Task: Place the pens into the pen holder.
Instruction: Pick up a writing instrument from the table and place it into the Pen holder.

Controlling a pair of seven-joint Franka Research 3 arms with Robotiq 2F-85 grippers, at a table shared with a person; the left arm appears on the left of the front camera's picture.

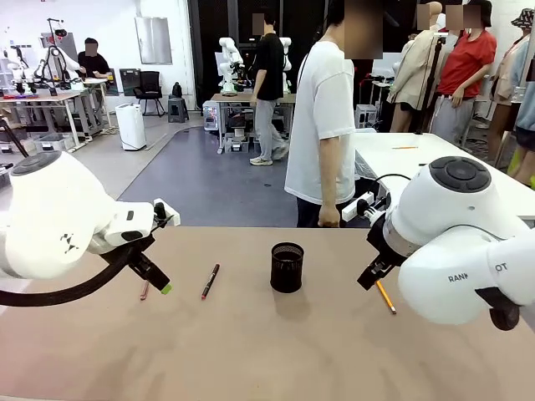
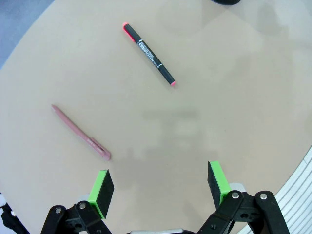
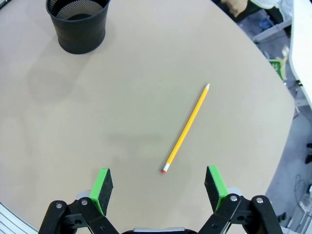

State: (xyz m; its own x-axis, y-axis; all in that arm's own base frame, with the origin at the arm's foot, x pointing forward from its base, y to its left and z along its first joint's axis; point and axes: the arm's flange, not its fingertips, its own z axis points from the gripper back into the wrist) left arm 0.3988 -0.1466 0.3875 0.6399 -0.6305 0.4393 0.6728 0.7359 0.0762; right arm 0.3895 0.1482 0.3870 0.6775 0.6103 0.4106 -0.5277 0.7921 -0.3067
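Observation:
The black mesh pen holder (image 1: 287, 267) stands upright at the table's middle, and its top shows in the right wrist view (image 3: 78, 24). A dark red-black pen (image 1: 210, 281) (image 2: 148, 54) lies to its left. Further left lies a pinkish-brown pen (image 1: 145, 290) (image 2: 80, 132). My left gripper (image 1: 159, 284) (image 2: 161, 187) hovers open well above the table beside the pinkish pen, holding nothing. A yellow pencil (image 1: 385, 296) (image 3: 187, 127) lies right of the holder. My right gripper (image 1: 368, 277) (image 3: 160, 187) hangs open over the pencil's eraser end, with nothing between its fingers.
A person in a white T-shirt (image 1: 322, 125) stands at the far edge of the brown table (image 1: 276, 351). A white camera with a cable sits on the right arm's wrist. Both white arm bodies bulk large at the near left and right.

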